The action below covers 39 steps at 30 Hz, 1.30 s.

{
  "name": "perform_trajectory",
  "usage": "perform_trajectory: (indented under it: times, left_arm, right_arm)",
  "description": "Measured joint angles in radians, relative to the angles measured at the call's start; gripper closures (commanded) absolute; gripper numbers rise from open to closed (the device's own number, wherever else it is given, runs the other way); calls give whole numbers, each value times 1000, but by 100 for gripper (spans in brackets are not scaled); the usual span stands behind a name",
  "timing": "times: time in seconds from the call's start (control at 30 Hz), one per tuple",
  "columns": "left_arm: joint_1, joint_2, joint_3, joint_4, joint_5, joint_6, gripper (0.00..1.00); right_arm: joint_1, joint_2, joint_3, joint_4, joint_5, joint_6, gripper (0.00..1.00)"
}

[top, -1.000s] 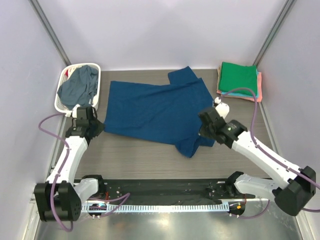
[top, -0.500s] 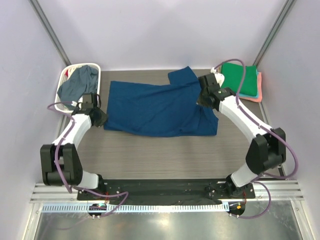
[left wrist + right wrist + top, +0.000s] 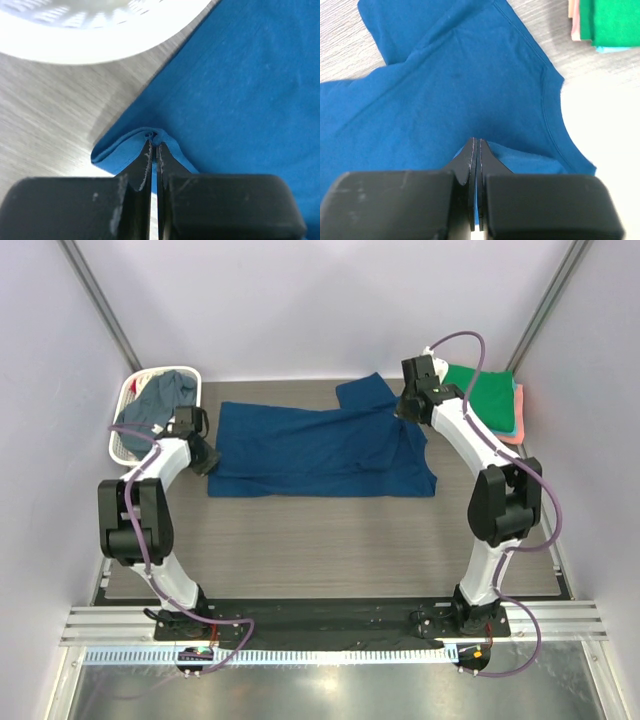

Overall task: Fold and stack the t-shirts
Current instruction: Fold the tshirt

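Note:
A dark blue t-shirt lies across the table's far half, folded over on itself, with one sleeve sticking out at the back. My left gripper is shut on its left edge; the left wrist view shows the jaws pinching a fold of blue cloth. My right gripper is shut on the shirt's right side near the sleeve, and the right wrist view shows blue cloth between its jaws. A slate grey-blue shirt lies in the basket. Green, teal and coral shirts are stacked at the back right.
The white slotted basket stands at the back left, just beside my left gripper, and shows in the left wrist view. The stack shows in the right wrist view. Side walls close in left and right.
Both grippers have carried the shirt's near edge away from the arms toward the back, laying it over the far half. The shirt now lies folded, narrower front to back.

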Motion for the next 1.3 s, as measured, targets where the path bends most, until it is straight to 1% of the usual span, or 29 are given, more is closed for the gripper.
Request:
perform_trajectory:
  times: [0.27, 0.3, 0.33, 0.37, 0.43, 0.47, 0.53, 0.57, 0.6, 0.63, 0.67, 0.73, 0.8, 0.83, 0.9, 1.0, 1.03, 1.1, 1.13, 1.2, 1.3]
  left_arm:
    - [0, 140, 136, -43, -3, 27, 99]
    - [0, 155, 154, -49, -2, 34, 93]
    - [0, 171, 174, -57, -2, 40, 85]
    - [0, 188, 201, -72, -2, 49, 68]
    - [0, 233, 285, -126, -4, 73, 57]
    - [0, 245, 315, -135, -2, 84, 47]
    - [0, 237, 330, -137, 2, 91, 38]
    - [0, 219, 321, -140, 3, 90, 35]
    - [0, 194, 302, -140, 3, 92, 34]
    - [0, 156, 271, -135, 5, 90, 34]
    - [0, 117, 235, -136, 6, 89, 34]
    - [0, 28, 156, -129, 11, 84, 35]
    - [0, -70, 52, -109, 19, 76, 35]
    - [0, -108, 1, -93, 24, 67, 36]
    - [0, -166, -98, -62, 34, 50, 36]
    - [3, -195, -219, -6, 56, 24, 36]
    - [5, -196, -248, 6, 63, 17, 37]
    - [15, -195, -300, 37, 82, 0, 38]
    - [21, -193, -316, 51, 89, -6, 38]
    - [32, -183, -330, 75, 100, -19, 39]
    - [40, -166, -338, 121, 109, -26, 39]
  right_arm:
    - [-30, 138, 116, -5, -22, -6, 99]
    - [-34, 161, 138, -8, -23, -6, 97]
    - [-38, 185, 163, -11, -26, -8, 74]
    - [-42, 214, 197, -14, -28, -9, 56]
    - [-50, 286, 293, -27, -31, -30, 36]
    - [-52, 326, 358, -53, -29, -41, 31]
    - [-57, 377, 440, -67, -28, -59, 22]
    - [-58, 381, 447, -73, -26, -64, 21]
    - [-59, 378, 444, -88, -23, -69, 20]
    - [-61, 361, 421, -90, -21, -70, 20]
    - [-63, 321, 357, -70, -22, -69, 20]
    - [-69, 214, 190, -59, -36, -56, 20]
    - [-80, 58, -40, -16, -73, -34, 21]
    - [-84, -4, -127, -11, -94, -22, 22]
    - [-99, -138, -310, 29, -139, 0, 24]
    - [-125, -274, -522, 90, -195, 26, 28]
    - [-132, -294, -571, 102, -209, 31, 31]
    - [-150, -311, -660, 142, -245, 43, 33]
    - [-156, -311, -689, 155, -259, 48, 36]
    - [-167, -310, -747, 179, -290, 54, 37]
    - [-177, -310, -787, 205, -315, 58, 39]
